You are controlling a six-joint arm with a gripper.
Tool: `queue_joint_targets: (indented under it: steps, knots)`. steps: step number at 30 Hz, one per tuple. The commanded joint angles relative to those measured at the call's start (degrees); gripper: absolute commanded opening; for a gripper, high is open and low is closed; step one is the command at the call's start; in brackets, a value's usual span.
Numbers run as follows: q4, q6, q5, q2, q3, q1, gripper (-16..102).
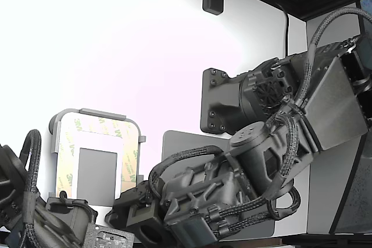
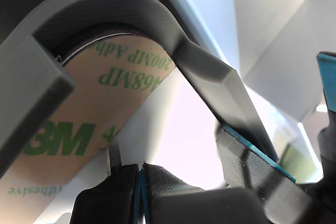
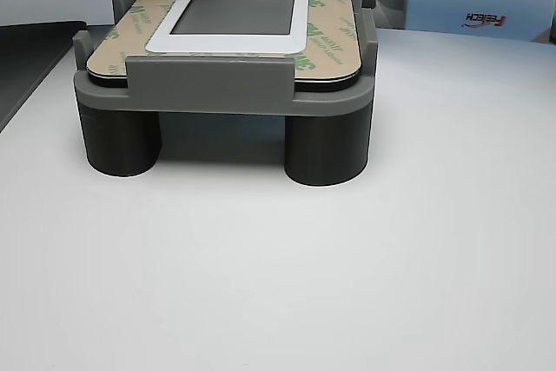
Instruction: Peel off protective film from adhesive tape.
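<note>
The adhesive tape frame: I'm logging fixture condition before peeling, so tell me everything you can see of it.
The adhesive tape is a flat rectangular band of tan, paper-like liner printed with green 3M lettering, framing a white panel with a grey centre. It lies flat, seated inside a grey holder with raised walls and round legs, on the white table. In the wrist view the liner sits just under the holder's curved rim, and the gripper is close beside it; contact cannot be told. No lifted edge is visible.
</note>
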Motion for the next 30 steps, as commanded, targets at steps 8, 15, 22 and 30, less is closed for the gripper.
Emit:
queue_joint_targets:
  steps: [8,15,22,30]
  knots:
    - [0.62,0.88,0.09,1.93,-2.02,0.09,-10]
    - [1.14,1.05,0.09,2.02,-2.55,0.09,-10]
    - [1.05,1.23,-0.09,2.02,-2.64,0.09,-10]
    - [1.14,2.37,-0.44,0.88,-4.04,0.09,-10]
